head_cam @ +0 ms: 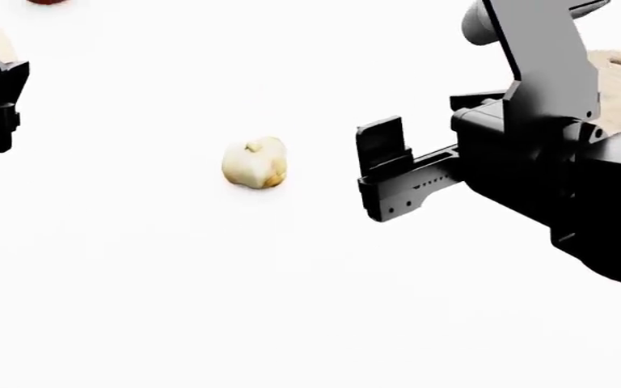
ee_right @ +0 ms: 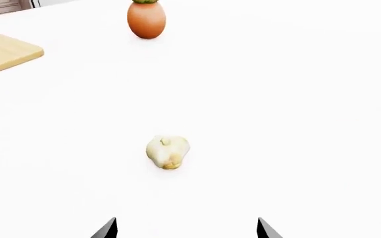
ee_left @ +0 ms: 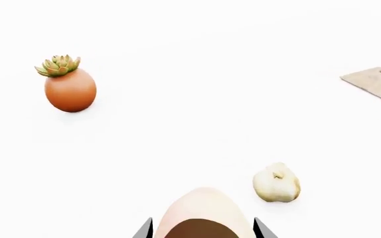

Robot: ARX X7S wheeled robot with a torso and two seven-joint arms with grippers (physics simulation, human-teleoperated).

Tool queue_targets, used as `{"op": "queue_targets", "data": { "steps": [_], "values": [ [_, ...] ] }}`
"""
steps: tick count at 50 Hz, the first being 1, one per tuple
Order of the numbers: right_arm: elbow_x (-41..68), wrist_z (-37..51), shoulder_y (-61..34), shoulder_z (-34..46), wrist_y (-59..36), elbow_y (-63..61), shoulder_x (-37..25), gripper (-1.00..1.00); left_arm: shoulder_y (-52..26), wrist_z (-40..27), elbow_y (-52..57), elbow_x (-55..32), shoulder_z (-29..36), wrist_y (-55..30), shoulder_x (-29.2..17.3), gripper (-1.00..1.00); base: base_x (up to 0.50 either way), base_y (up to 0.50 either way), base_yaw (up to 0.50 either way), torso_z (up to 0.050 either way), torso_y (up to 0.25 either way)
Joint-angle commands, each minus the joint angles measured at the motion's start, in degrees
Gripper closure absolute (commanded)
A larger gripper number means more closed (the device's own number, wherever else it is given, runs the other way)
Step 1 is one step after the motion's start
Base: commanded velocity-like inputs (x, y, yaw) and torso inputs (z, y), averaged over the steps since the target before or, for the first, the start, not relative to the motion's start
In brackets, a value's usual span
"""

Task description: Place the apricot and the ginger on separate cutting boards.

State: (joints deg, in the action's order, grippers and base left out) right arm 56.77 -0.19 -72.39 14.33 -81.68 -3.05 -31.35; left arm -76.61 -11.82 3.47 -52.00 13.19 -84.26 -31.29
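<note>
Ginger (head_cam: 255,162) lies loose on the white counter (head_cam: 181,291), the landmark here. Left hand (ee_left: 204,230) grips the apricot (ee_left: 204,210) between its fingers, just beside the ginger. Right hand (ee_right: 187,229) points at the ginger from short range, fingers spread wide and empty. Beige stone board (ee_left: 379,84) lies beyond the ginger, wooden board (ee_right: 2,52) well apart from it. Apricot carrying seems under way; next it needs setting on one board, ginger on the other.

Bright white tabletop (ee_right: 277,74) (perhaps wooden cabinetry (ee_right: 2,6) behind).
</note>
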Motion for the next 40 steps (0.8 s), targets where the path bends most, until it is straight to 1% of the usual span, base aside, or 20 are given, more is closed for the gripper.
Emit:
{"op": "queue_targets", "data": {
  "steps": [1,18,24,26,27,28,31,33,40],
  "values": [
    [0.4,0.4,1.9,-0.5,1.4,0.2,-0.6,-1.0,0.9,-0.7,-0.3,-0.6,0.5,0.9,0.2,1.0,0.34,-0.06,0.0,0.0,0.0],
    [1.7,-0.1,2.4,0.8,1.8,-0.9,-0.6,-1.0,2.1,-1.4,0.0,-1.9,0.5,1.1,-0.8,1.0,0.34,0.0,0.0,0.0,0.001],
    [1.1,-0.6,3.1,1.6,3.4,-0.4,-0.1,-1.0,2.6,-2.2,0.5,-2.8,-0.2,0.6,-1.0,1.0,0.32,0.0,0.0,0.0,0.002],
    [0.8,-0.6,3.1,0.7,5.7,1.1,1.8,-1.0,2.5,-2.3,0.5,-2.9,-0.1,0.7,-1.0,1.0,0.0,0.0,0.0,0.0,0.005],
    [-0.6,-2.2,2.8,2.7,7.6,1.0,2.3,-1.0,2.5,-2.4,0.4,-3.0,-0.2,0.8,-1.0,1.0,0.0,0.0,0.0,0.0,0.0],
    [-0.9,-2.2,3.3,3.0,8.7,1.4,3.5,-1.0,2.5,-2.4,0.4,-3.1,-0.1,0.7,-1.0,1.0,0.0,0.0,0.0,0.0,0.0],
    [-2.2,-5.0,3.9,6.1,10.8,2.3,4.8,-1.0,2.2,-2.5,0.3,-3.4,0.1,0.4,-1.1,1.0,0.0,0.0,0.0,0.0,0.0],
    [-2.8,-5.7,3.8,7.0,11.7,3.7,5.9,-1.0,1.7,-2.6,-0.1,-3.5,0.1,0.3,-1.2,1.0,0.0,0.0,0.0,0.0,0.0],
    [-5.4,-8.1,3.3,10.2,15.1,9.0,9.0,-1.0,3.4,-3.2,0.4,-4.1,-0.4,1.0,-1.4,1.0,0.0,0.0,0.0,0.0,0.0]
  ]
}}
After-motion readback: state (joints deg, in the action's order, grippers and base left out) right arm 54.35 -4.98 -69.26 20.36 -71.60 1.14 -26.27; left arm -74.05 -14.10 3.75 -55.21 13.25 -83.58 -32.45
